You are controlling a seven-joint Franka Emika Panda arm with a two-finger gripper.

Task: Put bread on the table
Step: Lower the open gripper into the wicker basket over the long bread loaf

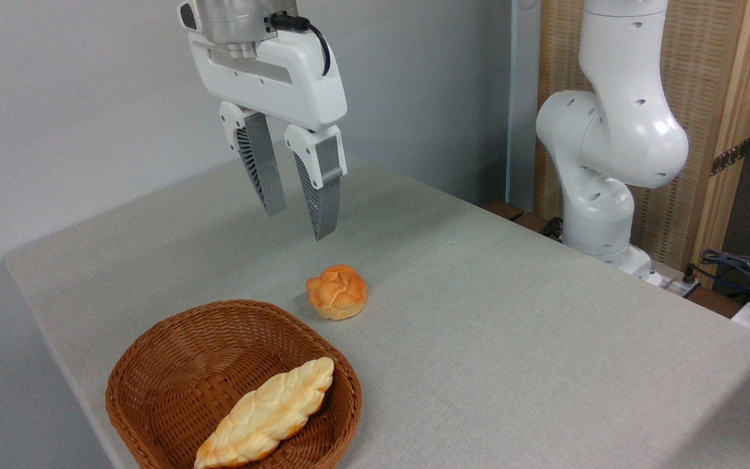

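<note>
- So the gripper (300, 225) hangs up in the air over the back half of the tabletop (512, 312), fingers (269, 176) spread fully apart with nothing between them.
- Closest thing under it is a small round bun (336, 292) sitting on the cloth, just beside the wicker basket (173, 352). Not the target, I'd say.
- The bread (267, 412) is the long braided loaf lying in the basket, one pointed end up against the right rim, the other down by the picture's bottom edge.
- My guess on handling: it looks light and a bit squashy, with a bumpy crust that shouldn't be slippery.
- I'd grab across the fat middle, narrow way, gently. The ends taper, so pinching there probably lets it swing or slide out.
- The basket wall is close on the right side, so the fingers need room going down.
</note>
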